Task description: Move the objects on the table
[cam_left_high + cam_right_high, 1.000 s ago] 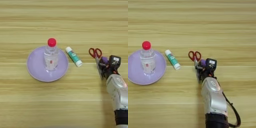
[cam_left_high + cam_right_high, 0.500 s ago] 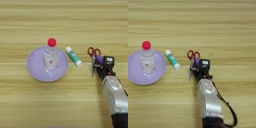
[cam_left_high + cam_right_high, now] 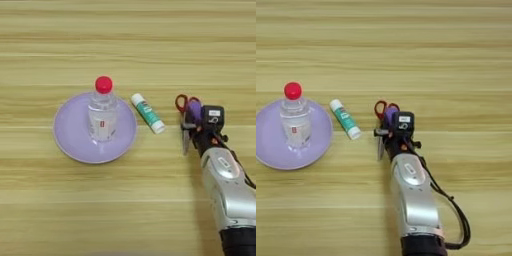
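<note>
On the plank-grained wooden table, a clear ribbed plastic bottle with a red cap stands upright on a round, smooth lilac plate at the left. Just right of the plate lies the green cylindrical glue stick, tilted. Further right, the glossy silver forearm ends in the black gripper over the red-handled scissors and the small purple block; whether its fingers grip anything I cannot tell.

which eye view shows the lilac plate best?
Left eye view: the whole lilac plate sits inside the picture, bottle standing on it. In the right eye view the plate's left rim is cut off by the picture edge.
</note>
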Motion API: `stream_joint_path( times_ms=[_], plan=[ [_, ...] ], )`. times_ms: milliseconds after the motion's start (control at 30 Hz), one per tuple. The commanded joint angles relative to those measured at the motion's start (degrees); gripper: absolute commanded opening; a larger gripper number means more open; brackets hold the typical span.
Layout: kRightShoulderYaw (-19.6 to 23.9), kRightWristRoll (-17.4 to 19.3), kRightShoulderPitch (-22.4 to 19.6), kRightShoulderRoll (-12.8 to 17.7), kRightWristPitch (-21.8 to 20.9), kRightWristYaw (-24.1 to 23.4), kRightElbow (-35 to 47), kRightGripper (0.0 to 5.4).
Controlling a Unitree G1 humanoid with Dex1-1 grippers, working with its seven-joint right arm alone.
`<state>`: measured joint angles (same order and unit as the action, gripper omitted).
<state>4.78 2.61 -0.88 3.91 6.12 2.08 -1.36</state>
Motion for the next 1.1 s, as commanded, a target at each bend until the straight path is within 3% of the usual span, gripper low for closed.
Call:
stream_joint_path(
  times_ms=[33, 267, 567, 1100],
  plan=[
    [-1.0, 1.0, -2.5, -0.5, -1.5, 1.3, 3.3, 1.42],
    [0.3, 3.8, -7.7, -0.9, 2.5, 2.4, -0.2, 1.42],
    [-0.1, 3.1, -13.3, 0.9, 4.2, 3.4, -5.1, 1.42],
    [-1.0, 3.2, -14.8, -0.2, 4.5, 4.9, -14.0, 1.42]
  ],
)
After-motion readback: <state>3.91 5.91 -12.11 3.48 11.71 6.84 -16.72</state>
